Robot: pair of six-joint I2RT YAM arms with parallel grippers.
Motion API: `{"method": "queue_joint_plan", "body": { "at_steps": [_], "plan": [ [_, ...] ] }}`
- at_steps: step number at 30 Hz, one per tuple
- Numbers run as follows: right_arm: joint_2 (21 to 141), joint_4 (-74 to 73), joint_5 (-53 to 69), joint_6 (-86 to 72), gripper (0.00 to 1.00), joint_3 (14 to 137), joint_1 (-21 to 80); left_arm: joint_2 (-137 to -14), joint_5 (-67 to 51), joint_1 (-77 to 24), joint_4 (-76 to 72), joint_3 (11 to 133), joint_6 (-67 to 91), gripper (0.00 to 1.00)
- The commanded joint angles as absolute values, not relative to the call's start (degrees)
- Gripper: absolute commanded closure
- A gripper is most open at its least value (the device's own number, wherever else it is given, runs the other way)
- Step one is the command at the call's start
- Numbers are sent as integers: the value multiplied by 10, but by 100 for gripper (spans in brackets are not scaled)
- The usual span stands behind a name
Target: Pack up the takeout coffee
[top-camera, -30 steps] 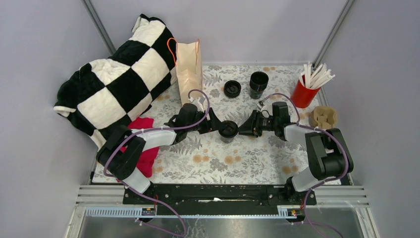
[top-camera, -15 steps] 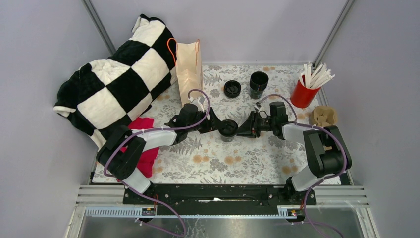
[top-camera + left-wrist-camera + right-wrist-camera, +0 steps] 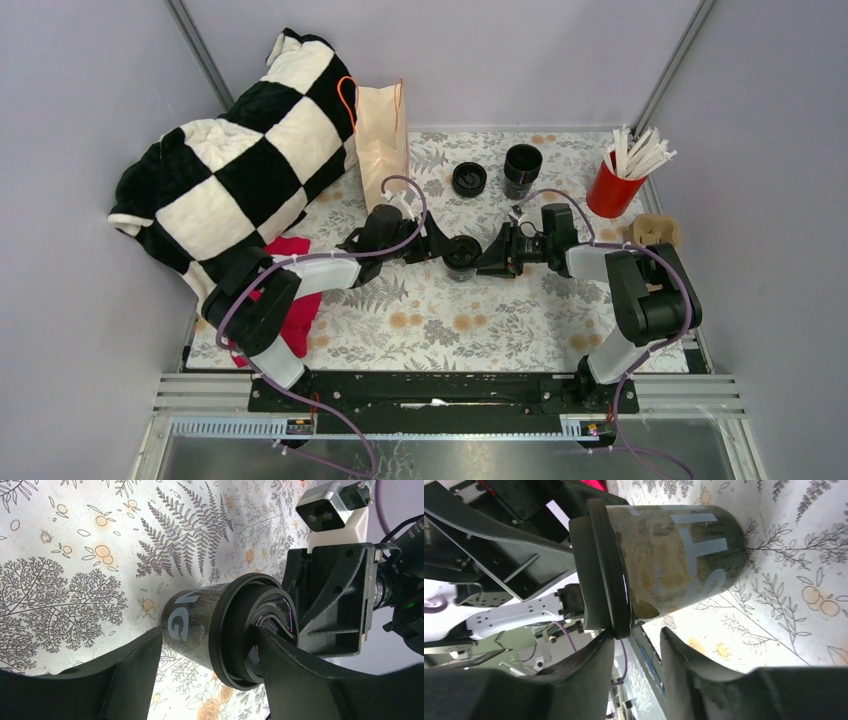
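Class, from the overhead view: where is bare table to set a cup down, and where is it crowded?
Widest free patch: the near strip of table between the left arm and the right arm. A smaller one lies between the paper bag and the stack of lids. Crowded: mid-table, where the left gripper and right gripper meet at the takeout coffee.

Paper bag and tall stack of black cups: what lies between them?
A squat stack of black lids sits between the paper bag and the cup stack, apart from both; the top external view shows it.
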State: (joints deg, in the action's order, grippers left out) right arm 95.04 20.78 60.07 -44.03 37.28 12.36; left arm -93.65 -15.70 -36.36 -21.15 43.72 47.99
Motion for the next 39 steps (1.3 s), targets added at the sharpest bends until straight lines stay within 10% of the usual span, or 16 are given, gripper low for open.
{"method": "queue_joint_plan", "body": {
  "at_steps": [1, 5, 10, 19, 26, 35, 39],
  "plan": [
    [890, 147, 539, -374, 45, 418, 130, -977, -137, -373, -35, 429, 422, 28],
    [872, 104, 508, -346, 20, 448, 130, -976, -137, -373, -26, 436, 414, 28],
    [935, 102, 514, -346, 17, 502, 137, -981, -138, -373, -24, 437, 414, 28],
    [1017, 95, 476, -319, 54, 496, 146, -1001, -141, -373, -35, 436, 415, 29],
    [1114, 325, 512, -411, 61, 394, 133, -1031, -166, -355, -82, 406, 432, 31],
    [993, 120, 466, -319, 22, 458, 133, -999, -159, -357, -84, 390, 433, 31],
    [938, 22, 428, -297, 24, 478, 133, -1004, -158, -359, -86, 388, 434, 31]
  ]
}}
